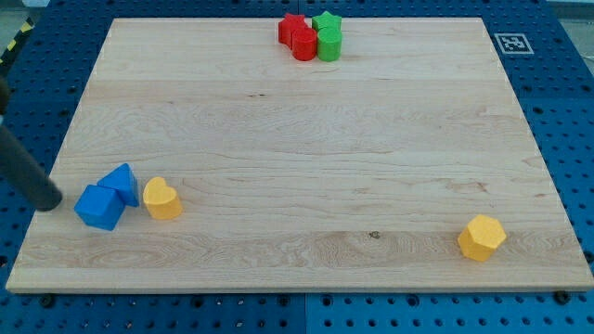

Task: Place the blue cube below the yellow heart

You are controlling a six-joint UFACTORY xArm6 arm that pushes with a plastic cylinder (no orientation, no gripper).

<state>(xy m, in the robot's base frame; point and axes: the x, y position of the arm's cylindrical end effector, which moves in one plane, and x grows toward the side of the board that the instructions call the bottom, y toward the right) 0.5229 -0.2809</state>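
You see my tip, a bare rod with no jaws, just left of the blue cube; the yellow heart sits right of that cube.

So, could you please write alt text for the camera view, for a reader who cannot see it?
At the board's lower left, my tip sits just left of a blue cube, which touches a second blue block, with a yellow heart to their right. Two red blocks and two green blocks cluster at the view's top; a yellow hexagon lies lower right.

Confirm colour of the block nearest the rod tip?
Blue: the blue cube, just right of my tip, in the camera view.
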